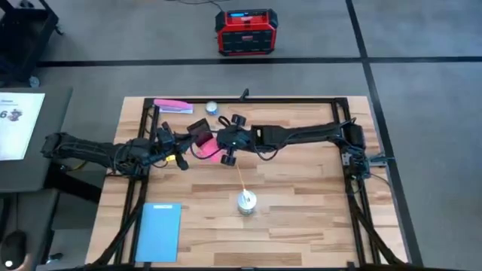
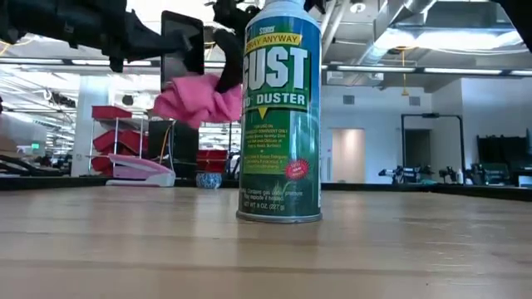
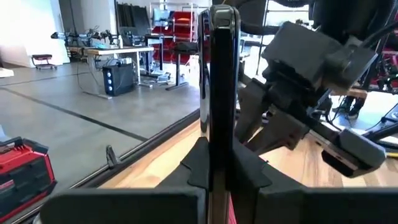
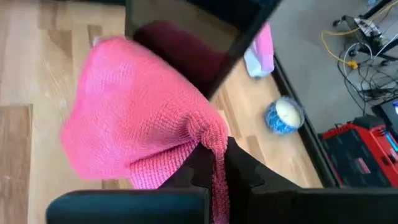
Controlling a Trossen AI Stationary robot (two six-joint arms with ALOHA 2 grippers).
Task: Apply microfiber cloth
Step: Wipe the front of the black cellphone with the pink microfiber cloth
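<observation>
Above the far half of the wooden table [image 1: 301,218], the two arms meet in mid-air. The left gripper [image 3: 219,168] is clamped on the black phone [image 3: 219,93], which stands edge-on between its fingers in the left wrist view, so only the thin side shows there. The right gripper [image 4: 211,163] pinches a fold of the pink microfiber cloth [image 4: 134,121], and the rest of the cloth bunches out in front of it, against the phone's dark face. In the low view the cloth [image 2: 198,101] hangs well above the tabletop, touching the phone [image 2: 181,46], but the duster can [image 2: 280,112] standing close to the camera hides part of the right gripper and part of the cloth. From above, the cloth [image 1: 208,150] shows only as a small pink patch between the two grippers, and the contact itself is too small to make out. A light-blue rectangle [image 1: 160,230] lies near the table's front left corner, and a small blue-and-white bowl [image 4: 283,115] sits by the far edge.
</observation>
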